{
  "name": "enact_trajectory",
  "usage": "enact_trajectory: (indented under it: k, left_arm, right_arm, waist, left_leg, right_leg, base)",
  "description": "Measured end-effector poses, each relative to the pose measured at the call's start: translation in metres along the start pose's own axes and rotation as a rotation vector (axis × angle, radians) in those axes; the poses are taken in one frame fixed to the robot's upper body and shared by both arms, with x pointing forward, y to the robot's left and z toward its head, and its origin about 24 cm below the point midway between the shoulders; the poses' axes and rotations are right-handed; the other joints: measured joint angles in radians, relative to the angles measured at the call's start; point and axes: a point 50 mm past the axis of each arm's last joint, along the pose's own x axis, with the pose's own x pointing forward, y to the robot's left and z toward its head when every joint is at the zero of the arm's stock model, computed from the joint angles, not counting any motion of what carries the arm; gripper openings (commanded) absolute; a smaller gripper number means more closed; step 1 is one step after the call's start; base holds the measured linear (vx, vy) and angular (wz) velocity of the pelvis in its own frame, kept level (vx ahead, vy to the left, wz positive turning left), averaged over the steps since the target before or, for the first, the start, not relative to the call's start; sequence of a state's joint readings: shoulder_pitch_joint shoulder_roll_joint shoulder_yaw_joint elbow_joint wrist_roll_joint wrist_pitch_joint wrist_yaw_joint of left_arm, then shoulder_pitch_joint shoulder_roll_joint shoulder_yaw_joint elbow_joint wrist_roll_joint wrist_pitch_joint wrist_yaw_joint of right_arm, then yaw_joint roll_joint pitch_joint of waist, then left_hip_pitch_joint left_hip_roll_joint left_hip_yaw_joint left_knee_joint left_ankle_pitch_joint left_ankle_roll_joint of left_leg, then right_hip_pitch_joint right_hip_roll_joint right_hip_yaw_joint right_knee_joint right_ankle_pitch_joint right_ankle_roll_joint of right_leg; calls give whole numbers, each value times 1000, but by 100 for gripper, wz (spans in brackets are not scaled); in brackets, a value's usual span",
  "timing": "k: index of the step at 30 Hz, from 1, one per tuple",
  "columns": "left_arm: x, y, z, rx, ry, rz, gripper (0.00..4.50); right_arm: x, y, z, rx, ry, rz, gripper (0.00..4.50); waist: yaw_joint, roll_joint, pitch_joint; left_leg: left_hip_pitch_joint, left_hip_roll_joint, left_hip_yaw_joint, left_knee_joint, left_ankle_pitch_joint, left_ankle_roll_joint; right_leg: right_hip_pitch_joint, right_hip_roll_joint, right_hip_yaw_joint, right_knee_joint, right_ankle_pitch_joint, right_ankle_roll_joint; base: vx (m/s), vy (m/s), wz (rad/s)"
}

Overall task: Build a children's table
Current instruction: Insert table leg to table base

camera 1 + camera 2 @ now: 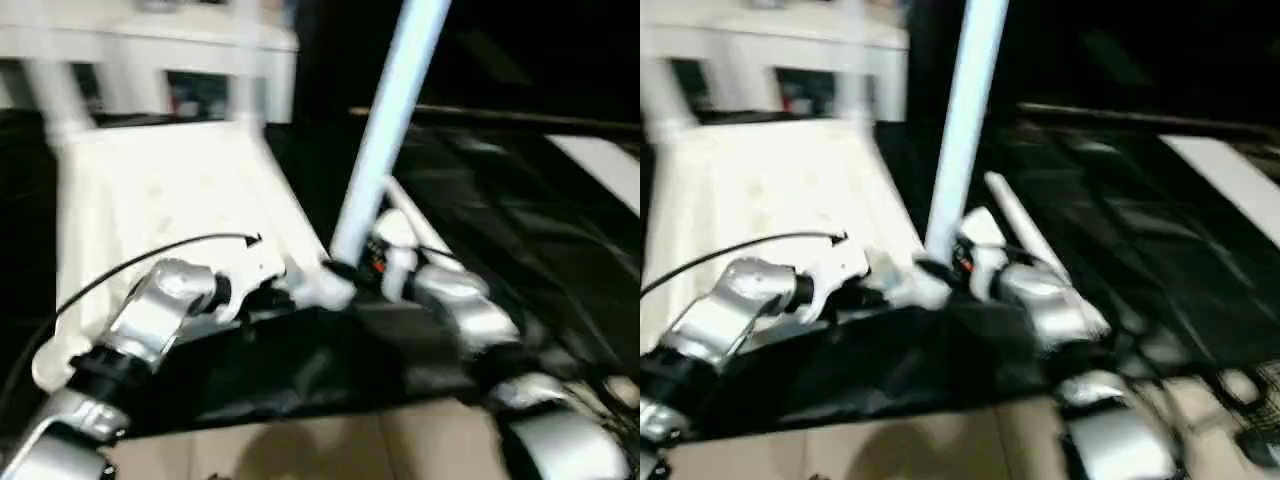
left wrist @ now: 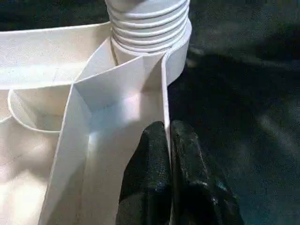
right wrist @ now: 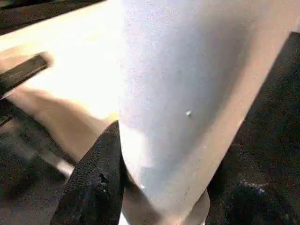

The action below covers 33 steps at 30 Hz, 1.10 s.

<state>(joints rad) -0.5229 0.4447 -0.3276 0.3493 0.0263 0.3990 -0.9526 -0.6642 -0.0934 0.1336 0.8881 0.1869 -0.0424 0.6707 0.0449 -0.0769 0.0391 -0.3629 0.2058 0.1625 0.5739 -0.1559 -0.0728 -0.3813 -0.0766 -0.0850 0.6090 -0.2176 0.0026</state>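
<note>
The white tabletop (image 1: 170, 190) lies underside up on the black-draped table. At its near right corner socket (image 1: 335, 290) a white leg (image 1: 385, 130) stands upright, leaning slightly right; its ribbed end (image 2: 147, 23) sits in the socket. My right gripper (image 3: 173, 187) is shut on this leg's lower part, with black fingers (image 3: 101, 178) on both sides. My left gripper (image 2: 166, 154) is shut on the tabletop's thin rim wall just beside that socket. Another leg (image 1: 1025, 230) lies on the cloth behind my right wrist. Two blurred white tubes (image 1: 50, 95) stand at the far corners.
A white piece of furniture (image 1: 150, 40) stands behind the tabletop. A flat white board (image 1: 600, 165) lies at the far right on the black cloth. A black cable (image 1: 130, 265) arcs over my left forearm. Beige floor (image 1: 330, 445) shows below the table's front edge.
</note>
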Motion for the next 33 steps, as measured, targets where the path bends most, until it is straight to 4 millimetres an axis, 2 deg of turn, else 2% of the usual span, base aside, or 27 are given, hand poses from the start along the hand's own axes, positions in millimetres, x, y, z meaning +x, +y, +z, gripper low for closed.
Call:
enact_trajectory:
  k: [2, 3, 4, 7, 8, 9, 11, 13, 14, 15, 16, 17, 18, 19, 20, 21, 22, 23, 24, 25, 27, 32, 33]
  left_arm:
    - [4, 0, 2, -43, 2, 44, 0]
    - [6, 0, 3, -63, 8, 75, 0]
    - [9, -2, 7, -94, 18, 126, 0]
    - [16, -9, 15, -144, 48, 219, 0]
    - [18, -13, 17, -156, 52, 241, 0]
    - [19, -17, 18, -167, 53, 263, 0]
    - [23, -23, 22, -188, 54, 290, 0]
    - [24, -25, 23, -196, 55, 318, 0]
    - [23, -25, 23, -199, 52, 329, 0]
    - [23, -24, 24, -202, 48, 336, 0]
    - [21, -24, 23, -209, 45, 346, 0]
    - [20, -25, 23, -217, 48, 350, 0]
    - [20, -25, 24, -220, 49, 350, 0]
    - [20, -26, 24, -223, 49, 351, 0]
    - [20, -25, 26, -218, 45, 357, 0]
    - [19, -24, 25, -218, 46, 360, 0]
    - [18, -23, 26, -215, 40, 364, 0]
    - [17, -22, 27, -211, 34, 368, 0]
    - [17, -22, 27, -207, 31, 368, 0]
    - [17, -22, 27, -200, 29, 368, 0]
    - [16, -21, 27, -190, 24, 368, 0]
    - [11, -17, 26, -159, 21, 364, 0]
    - [10, -17, 26, -154, 18, 363, 0]
  right_arm:
    - [8, 1, 1, 33, -1, -74, 190]
    - [13, 1, 2, 56, 2, -114, 190]
    - [20, 2, 4, 87, 5, -176, 190]
    - [33, 6, 9, 127, 28, -287, 190]
    - [36, 8, 11, 135, 31, -311, 190]
    - [39, 9, 12, 147, 34, -332, 190]
    - [42, 10, 13, 155, 41, -366, 190]
    - [44, 11, 15, 156, 45, -380, 190]
    - [45, 12, 16, 155, 45, -382, 190]
    - [46, 12, 18, 151, 44, -381, 190]
    - [48, 14, 20, 145, 43, -377, 190]
    - [50, 16, 21, 141, 46, -376, 190]
    - [50, 16, 21, 141, 48, -378, 190]
    - [50, 15, 20, 149, 51, -382, 190]
    - [49, 15, 21, 153, 47, -385, 190]
    - [50, 15, 21, 155, 46, -385, 190]
    - [50, 15, 24, 150, 41, -383, 190]
    - [51, 15, 26, 143, 37, -381, 190]
    - [52, 15, 28, 136, 36, -380, 190]
    - [52, 15, 29, 127, 37, -376, 190]
    - [53, 15, 30, 120, 39, -368, 190]
    - [54, 16, 33, 91, 35, -329, 190]
    - [54, 15, 34, 89, 33, -323, 246]
  waist:
    - [-9, 2, 2]
    - [-12, -3, 1]
    - [-15, -3, 3]
    - [-25, -15, 9]
    - [-33, -18, 10]
    - [-37, -20, 11]
    - [-41, -27, 14]
    - [-36, -51, 18]
    - [-29, -68, 19]
    - [-25, -71, 20]
    - [-17, -52, 25]
    - [-12, -23, 29]
    - [-4, -17, 35]
    - [4, -53, 30]
    - [15, -83, 28]
    - [26, -91, 27]
    - [40, -87, 22]
    - [45, -79, 17]
    - [47, -63, 12]
    - [45, -58, 7]
    - [45, -57, 8]
    - [46, -60, 6]
    - [47, -60, 6]
  left_leg:
    - [-1, 0, -8, 0, 0, 0]
    - [0, 0, -9, 0, 0, 0]
    - [0, 0, -11, 0, 0, 0]
    - [6, 0, -17, 0, -2, -3]
    - [6, 2, -24, 0, -4, -6]
    - [7, 3, -28, -1, -5, -7]
    - [6, 1, -30, -3, -5, -8]
    - [19, 0, -15, -19, -9, -14]
    - [31, -1, -13, -12, -27, -25]
    - [30, 2, -14, 8, -62, -27]
    - [28, 10, -30, 19, -84, -21]
    - [18, 33, -52, 20, -84, -26]
    - [16, 31, -52, 25, -83, -29]
    - [18, 26, -31, 27, -80, -34]
    - [27, 22, -11, 30, -77, -38]
    - [31, 13, -13, 26, -83, -44]
    - [25, 12, -21, 26, -97, -54]
    - [14, 11, -36, 23, -92, -59]
    - [9, 15, -46, 17, -74, -73]
    - [7, 19, -48, 7, -50, -81]
    - [7, 22, -45, 1, -23, -69]
    - [7, 21, -35, -9, -23, -69]
    - [7, 21, -33, -10, -23, -69]
  right_leg:
    - [0, -1, -10, -9, 0, 0]
    - [0, -1, -11, -11, 1, -1]
    - [-1, -1, -14, -14, 1, -2]
    - [0, -2, -22, -22, 1, -2]
    - [4, -3, -35, -31, 1, -2]
    - [4, -3, -40, -35, 1, -2]
    - [3, -4, -40, -26, 0, -4]
    - [-3, -9, -34, -8, -10, -19]
    - [-10, -12, -43, -16, -10, -18]
    - [-5, -20, -70, -29, -10, -18]
    - [11, -26, -116, -50, -10, -17]
    - [39, -33, -167, -54, -30, 3]
    - [31, -33, -155, -15, -44, -3]
    - [34, -37, -91, 46, -44, -11]
    - [31, -37, -52, 72, -45, -10]
    - [18, -33, -37, 78, -50, -14]
    - [15, -34, -42, 70, -52, -16]
    - [15, -33, -58, 62, -52, -15]
    - [14, -30, -71, 53, -51, -15]
    - [13, -22, -72, 44, -42, -17]
    - [13, -13, -63, 41, -20, -23]
    - [5, -10, -49, 36, -21, -23]
    - [3, -9, -44, 36, -21, -25]
  base:
    - [-23, 16, -10]
    - [0, 0, 0]
    - [0, 0, 0]
    - [-41, 24, -23]
    - [-22, 26, -25]
    - [-22, 26, -25]
    - [-25, 7, -12]
    - [8, -39, 5]
    - [-57, -97, -4]
    - [-57, -97, -4]
    - [-5, 14, -46]
    - [58, 120, -55]
    - [58, 120, -55]
    - [0, 0, 0]
    - [112, -167, 18]
    - [112, -167, 18]
    - [127, -109, -21]
    - [88, -11, -42]
    - [88, -11, -42]
    - [53, 22, -20]
    - [0, 0, 0]
    - [21, 0, -2]
    - [0, 0, 0]
